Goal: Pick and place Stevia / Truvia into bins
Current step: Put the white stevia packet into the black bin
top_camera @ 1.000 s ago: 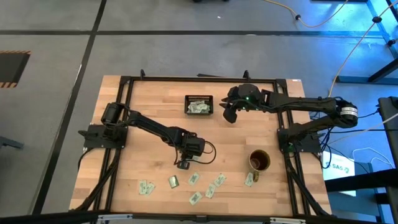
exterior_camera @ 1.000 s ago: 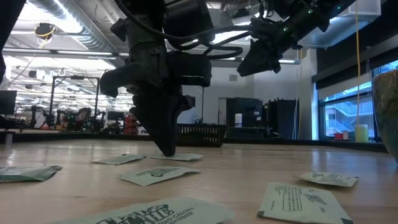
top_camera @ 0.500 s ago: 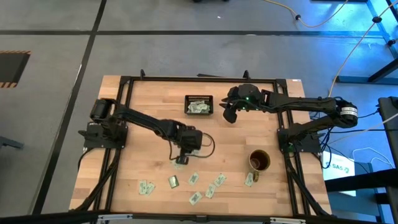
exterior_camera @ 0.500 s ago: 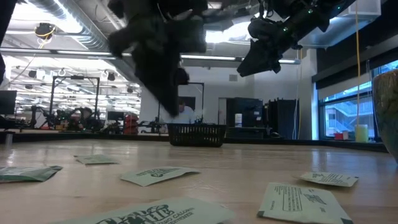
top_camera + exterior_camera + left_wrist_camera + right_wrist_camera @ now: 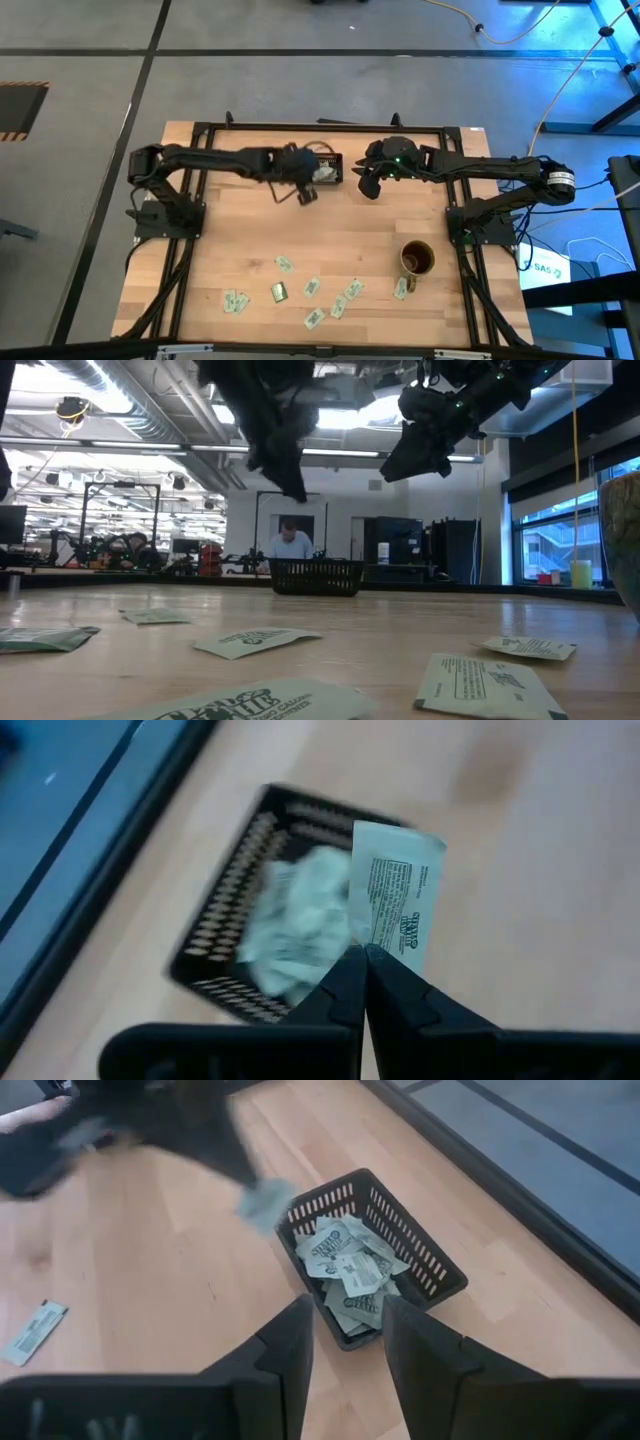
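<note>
Left gripper (image 5: 362,952) is pinching a packet (image 5: 398,900) tight, hovering just left of the bin (image 5: 336,157). Right gripper (image 5: 346,1330) is waiting, fingers spread, just right of it.

The high view looks straight down on the whole table (image 5: 250,215). The low view sits at tabletop height, facing the room. Both wrist views look down closely on the black bin (image 5: 225,935), which all four views share.

Dark fingers (image 5: 345,990) pinch a green-white packet (image 5: 395,900) above the black bin (image 5: 225,935) holding packets.
</note>
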